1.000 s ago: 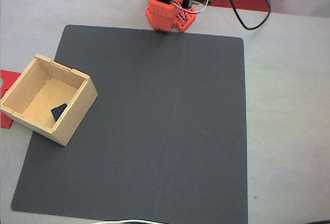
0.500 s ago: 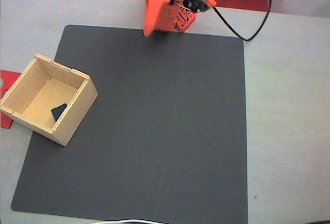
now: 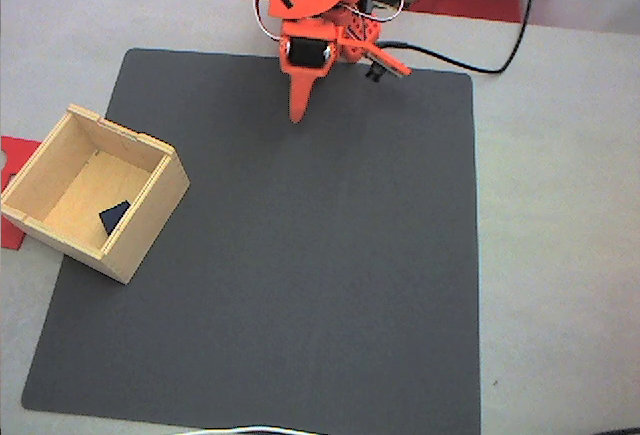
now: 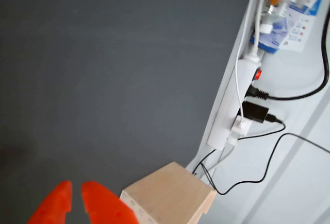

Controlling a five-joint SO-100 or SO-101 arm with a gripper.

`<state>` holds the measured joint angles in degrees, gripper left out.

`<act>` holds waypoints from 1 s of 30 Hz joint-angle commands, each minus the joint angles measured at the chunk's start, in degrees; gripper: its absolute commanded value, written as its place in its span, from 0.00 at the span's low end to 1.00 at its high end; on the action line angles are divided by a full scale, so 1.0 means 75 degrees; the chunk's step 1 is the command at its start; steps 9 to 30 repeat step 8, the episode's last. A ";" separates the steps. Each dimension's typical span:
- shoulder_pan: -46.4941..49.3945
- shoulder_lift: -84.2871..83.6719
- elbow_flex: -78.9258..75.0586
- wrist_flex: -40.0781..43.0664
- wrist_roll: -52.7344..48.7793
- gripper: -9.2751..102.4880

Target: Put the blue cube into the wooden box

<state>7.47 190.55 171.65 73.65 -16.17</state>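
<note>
— Where did the blue cube (image 3: 115, 216) end up?
— Inside the wooden box (image 3: 150, 217), at the mat's left. I'd swung the arm out from its far-edge fold; the gripper (image 4: 75, 197) was empty, tips barely parted.

Readable text: none that I can make out in either view.
Packet: in my wrist view a blue and white packet (image 4: 289, 20) lies at the top right with printed marks on it, too blurred to read.
Power strip: the white power strip (image 4: 234, 105) beside the mat carries a red switch, with no legible marking.
Wooden box: the wooden box (image 3: 150, 217) shows plain faces, no lettering.
Arm: my orange arm shows no legible brand or number in the fixed view.
</note>
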 commanded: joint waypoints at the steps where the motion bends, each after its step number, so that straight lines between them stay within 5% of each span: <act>1: 0.0082 0.0094 0.0023 -0.0105 0.0047 0.08; 30: 0.0023 0.0094 0.0023 -0.0105 0.0000 0.08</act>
